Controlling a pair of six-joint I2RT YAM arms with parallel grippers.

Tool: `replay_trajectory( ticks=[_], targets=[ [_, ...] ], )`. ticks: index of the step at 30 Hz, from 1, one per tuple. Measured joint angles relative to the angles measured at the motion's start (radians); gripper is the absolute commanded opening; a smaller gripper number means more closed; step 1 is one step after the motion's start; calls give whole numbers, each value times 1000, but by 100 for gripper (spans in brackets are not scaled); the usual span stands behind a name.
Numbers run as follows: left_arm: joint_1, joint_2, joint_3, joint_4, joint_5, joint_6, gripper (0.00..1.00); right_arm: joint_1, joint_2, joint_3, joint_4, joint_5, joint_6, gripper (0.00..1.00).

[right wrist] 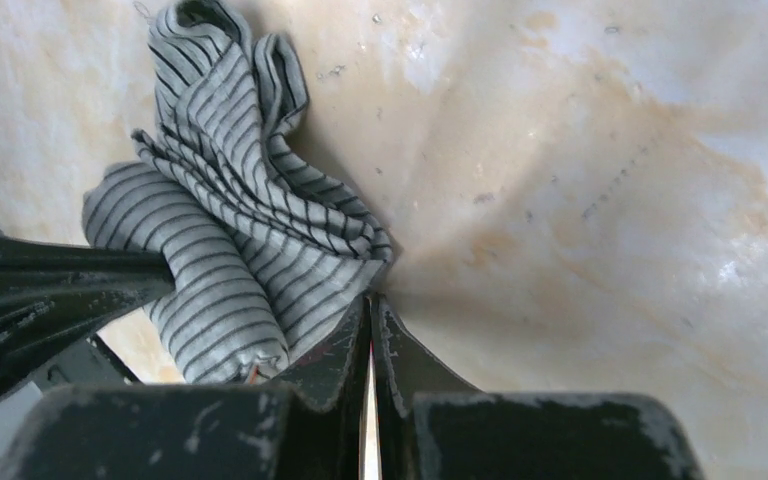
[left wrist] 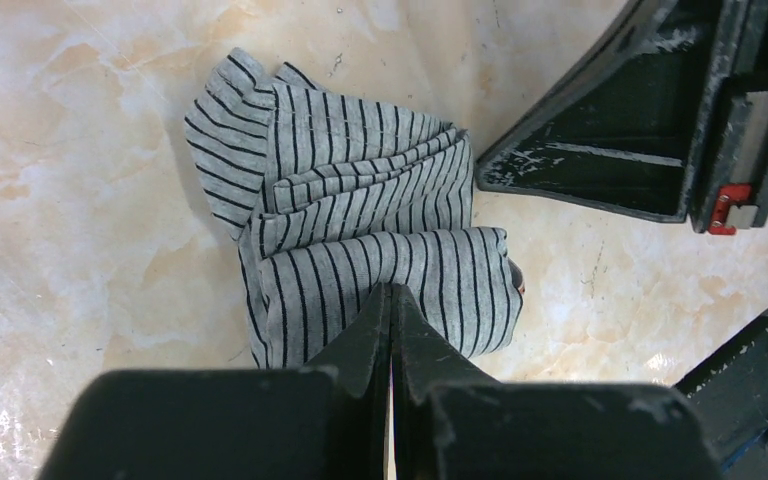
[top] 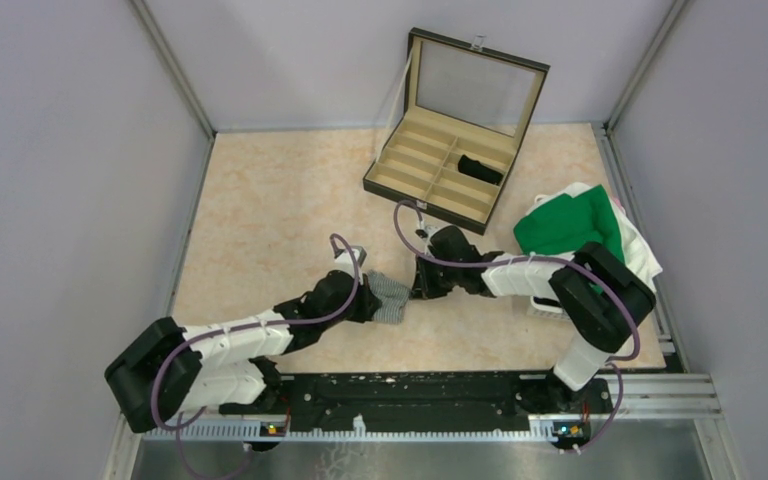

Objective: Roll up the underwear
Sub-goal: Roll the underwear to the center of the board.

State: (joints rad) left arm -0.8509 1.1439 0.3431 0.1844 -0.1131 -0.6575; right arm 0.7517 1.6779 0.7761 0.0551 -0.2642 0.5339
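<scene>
Clenched black left gripper (left wrist: 392, 300) and clenched right gripper (right wrist: 370, 305) touch the half-rolled grey black-striped fabric underwear (left wrist: 360, 230), lying nearward of the beige-lined compartmented case (top: 422, 208); loose folds could spring open if either tip slips.

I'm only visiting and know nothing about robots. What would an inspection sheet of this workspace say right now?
Surface: beige marbled table, faint scuffs, no spills seen.
Job's things: striped underwear, bunched and partly rolled, between the grippers; black underwear in one compartment of the open case.
Clutter: green and white cloths heaped at the right edge.
Grippers: left gripper shut on the striped roll; right gripper shut at the fabric's edge, grip unclear.
Cables: purple-grey cables loop above both arms, clear of the fabric.
Surroundings: plain grey walls on three sides.
</scene>
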Motion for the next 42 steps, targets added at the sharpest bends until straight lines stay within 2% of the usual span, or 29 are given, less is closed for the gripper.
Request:
replay_trajectory(
  ticks=[2,5,7,9,14,18,23,28,33,37,42],
  targets=[
    [0,13,1,11,-5,-6,0,-2,-20,-23,2,4,-9,8],
    [0,32,5,26,-9,-12,0,-1,-53,-45,-3,13,-48,25],
    [0,48,12,33,-11,-14,0,-1,-98,-73,4,16,-80,32],
    [0,64,19,35,-13,-16,0,-1,-176,-117,31,17,-114,36],
    [1,103,37,45,-21,-29,0,16,-388,-259,255,17,-243,40],
    [1,120,41,57,-27,-45,0,101,-461,-363,438,35,-450,45],
    [2,160,60,71,-34,-57,0,234,-467,-390,480,66,-738,48],
    [6,195,70,94,-34,-74,0,282,-437,-389,484,95,-934,52],
    [6,196,70,97,-34,-79,0,334,-335,-383,468,130,-1077,55],
    [6,196,70,97,-34,-82,0,365,-274,-381,482,159,-1139,63],
    [7,200,70,101,-34,-82,0,409,-201,-368,525,227,-1202,64]
  ],
)
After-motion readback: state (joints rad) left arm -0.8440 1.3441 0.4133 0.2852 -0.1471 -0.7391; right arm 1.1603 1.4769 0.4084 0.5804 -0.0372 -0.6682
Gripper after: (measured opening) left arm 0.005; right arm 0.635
